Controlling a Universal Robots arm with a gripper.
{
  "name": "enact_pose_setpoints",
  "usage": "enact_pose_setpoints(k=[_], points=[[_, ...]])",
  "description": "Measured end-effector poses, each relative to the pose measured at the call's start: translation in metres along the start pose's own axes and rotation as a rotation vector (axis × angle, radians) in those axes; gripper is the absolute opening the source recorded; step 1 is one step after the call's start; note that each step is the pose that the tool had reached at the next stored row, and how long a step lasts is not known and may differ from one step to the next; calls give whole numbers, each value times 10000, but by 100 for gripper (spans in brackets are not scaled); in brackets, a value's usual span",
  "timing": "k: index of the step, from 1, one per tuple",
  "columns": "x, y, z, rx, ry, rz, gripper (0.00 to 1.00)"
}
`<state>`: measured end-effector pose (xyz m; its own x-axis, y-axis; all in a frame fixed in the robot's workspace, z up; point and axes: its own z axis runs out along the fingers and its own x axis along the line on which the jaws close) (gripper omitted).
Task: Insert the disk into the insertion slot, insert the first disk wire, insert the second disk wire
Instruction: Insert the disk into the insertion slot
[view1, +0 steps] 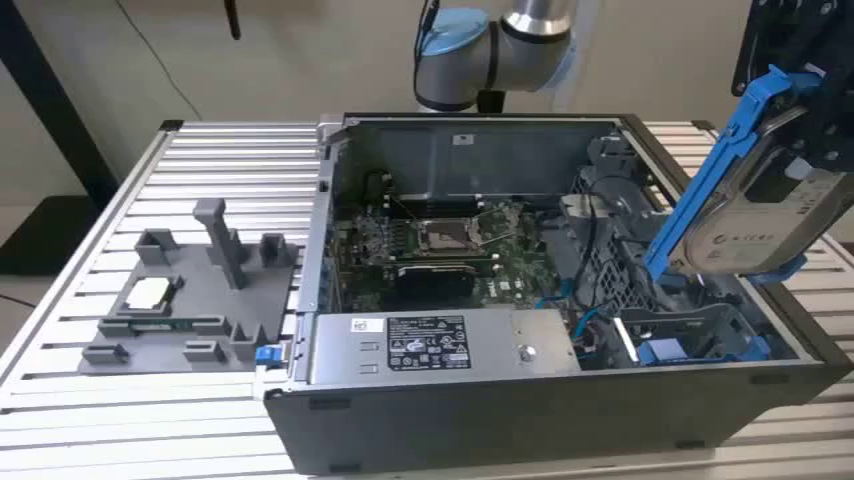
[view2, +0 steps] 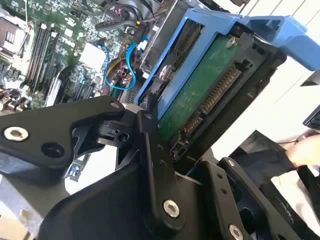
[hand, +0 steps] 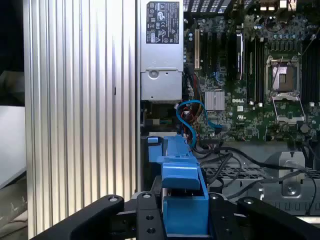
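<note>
- The slatted metal table (view1: 214, 160) carries everything.
- The open computer case (view1: 534, 420) lies on its side on the table, with its circuit board (view1: 454, 240) facing up and a grey labelled power box (view1: 427, 345) along the near wall.
- The disk (view1: 747, 220) hangs in the air, steeply tilted, over the case's end at the exterior view's right. It is above the slot and apart from it.
- I judge the disk stiff, fairly heavy for its size and easily hurt by a knock. The smooth plastic frame could slip or flex a little. The safest hold is across the frame's long sides, away from the bare board and the plug contacts.
- The disk looks like a flat silver-grey slab with a pale label, ringed by a bright blue frame. Its underside (view2: 200, 95) shows a green board with a row of contacts at one end.
- The slot (view1: 694, 320) is a grey bay with blue rails inside the case, with nothing in it yet.
- The gripper (hand: 184, 215) pinches the disk by its blue frame, one black finger on each side.
- A thin blue wire (hand: 192, 112) loops loose beside the circuit board.
</note>
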<state>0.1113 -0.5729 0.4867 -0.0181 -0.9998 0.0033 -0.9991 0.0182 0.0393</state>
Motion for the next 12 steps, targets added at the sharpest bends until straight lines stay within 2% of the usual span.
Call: enact_pose_setpoints(k=[12], points=[[0,0,0,0,1,0,33]])
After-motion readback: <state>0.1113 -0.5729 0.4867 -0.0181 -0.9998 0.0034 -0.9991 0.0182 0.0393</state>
